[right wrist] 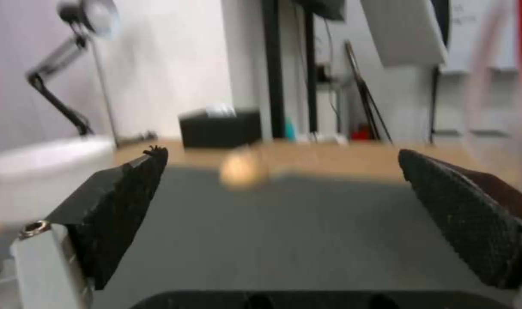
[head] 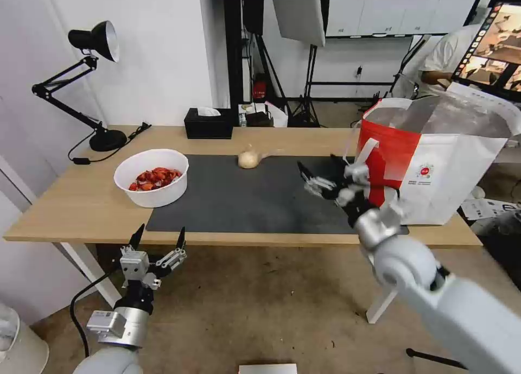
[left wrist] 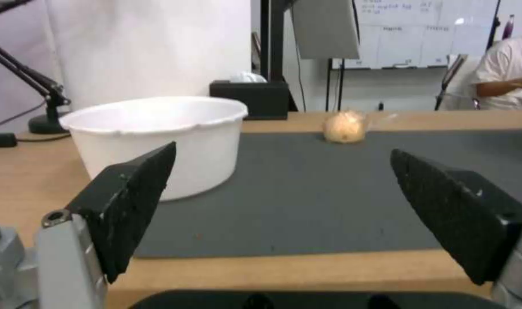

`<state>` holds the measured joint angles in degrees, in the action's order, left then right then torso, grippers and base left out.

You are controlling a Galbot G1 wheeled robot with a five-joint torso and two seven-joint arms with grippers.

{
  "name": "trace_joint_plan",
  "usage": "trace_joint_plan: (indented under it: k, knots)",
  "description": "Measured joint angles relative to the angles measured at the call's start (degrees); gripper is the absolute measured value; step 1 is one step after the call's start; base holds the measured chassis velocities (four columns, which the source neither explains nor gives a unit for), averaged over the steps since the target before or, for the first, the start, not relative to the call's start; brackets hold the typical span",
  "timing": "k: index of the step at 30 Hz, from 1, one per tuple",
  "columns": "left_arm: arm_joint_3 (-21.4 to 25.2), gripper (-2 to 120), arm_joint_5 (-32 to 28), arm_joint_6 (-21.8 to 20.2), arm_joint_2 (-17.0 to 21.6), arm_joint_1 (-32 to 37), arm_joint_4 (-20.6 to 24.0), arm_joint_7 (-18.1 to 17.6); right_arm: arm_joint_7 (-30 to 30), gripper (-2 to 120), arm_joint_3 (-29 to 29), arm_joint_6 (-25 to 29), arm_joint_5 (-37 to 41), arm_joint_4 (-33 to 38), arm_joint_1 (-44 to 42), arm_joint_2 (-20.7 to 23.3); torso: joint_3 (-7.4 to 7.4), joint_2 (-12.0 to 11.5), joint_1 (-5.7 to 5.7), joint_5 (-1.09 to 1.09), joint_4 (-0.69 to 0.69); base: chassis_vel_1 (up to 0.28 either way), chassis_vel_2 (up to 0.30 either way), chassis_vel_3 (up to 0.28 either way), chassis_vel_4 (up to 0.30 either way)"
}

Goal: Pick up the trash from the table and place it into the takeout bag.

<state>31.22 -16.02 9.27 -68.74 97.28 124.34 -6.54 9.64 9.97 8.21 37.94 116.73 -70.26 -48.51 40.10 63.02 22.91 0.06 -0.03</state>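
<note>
right claw [head: 317, 179] wide open over grey mat [head: 239, 200], holding nothing, left claw [head: 158, 237] wide open, empty, below table edge [head: 81, 235]

A studio-like lab: a softbox [head: 297, 7] on a light stand [head: 309, 86] rises behind the table's [head: 81, 200] far edge, a whiteboard [head: 401, 7] covers the back wall, and a monitor [head: 496, 48] glows at the right.

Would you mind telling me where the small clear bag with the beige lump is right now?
In the head view, the small clear bag lies at the far edge of the dark grey mat, between the white bowl and the takeout bag.
</note>
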Motion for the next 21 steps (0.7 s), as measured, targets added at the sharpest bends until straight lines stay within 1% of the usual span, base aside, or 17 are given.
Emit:
trace_joint_plan:
  k: [1, 2, 4, 6, 7, 9, 21]
  knots:
    - [0.0, 100, 0.09, -0.06, 0.0, 0.19, -0.15, 0.19, -0.51, 100, 1.13, 1.19, -1.79, -0.41, -3.21, -0.88, 0.0, 0.01, -0.01, -0.06, 0.0, 0.0, 0.0, 0.0, 0.0]
    - [-0.01, 100, 0.21, -0.22, 0.04, 0.3, -0.4, 0.52, -0.82, 100, 2.08, 2.14, -3.62, -0.77, -6.42, -1.93, -0.01, 0.01, -0.01, -0.07, 0.0, 0.0, 0.0, 0.0, 0.0]
    - [-0.07, 100, 0.41, -0.3, 0.08, 0.32, -0.69, 0.69, -0.85, 100, 2.54, 2.55, -4.66, -0.94, -8.11, -2.64, 0.0, 0.01, -0.01, -0.06, 0.01, 0.0, 0.0, 0.0, 0.0]
    - [-0.29, 100, 0.62, -0.38, 0.16, 0.11, -2.03, 0.79, -0.37, 100, 3.1, 2.91, -6.67, -1.13, -10.44, -4.26, 0.0, 0.0, -0.01, -0.07, 0.02, 0.0, 0.0, 0.0, 0.0]
    - [-0.29, 100, 0.62, -0.38, 0.16, 0.11, -2.03, 0.79, -0.37, 100, 3.1, 2.91, -6.67, -1.13, -10.44, -4.26, 0.0, 0.0, -0.01, -0.07, 0.02, 0.0, 0.0, 0.0, 0.0]
    - [-0.41, 100, 0.64, -0.26, 0.65, -0.13, -3.79, 0.79, 0.7, 100, 3.11, 2.91, -7.26, -1.14, -12.17, -5.62, 0.01, 0.0, 0.0, -0.07, 0.03, 0.0, 0.0, 0.0, 0.0]
    - [-0.3, 100, -0.46, -0.43, 0.9, -0.15, -4.18, 0.5, 1.91, 100, 3.14, 2.36, -8.14, -0.63, -14.6, -6.16, 0.01, 0.01, 0.0, -0.06, 0.03, 0.0, 0.0, 0.0, 0.0]
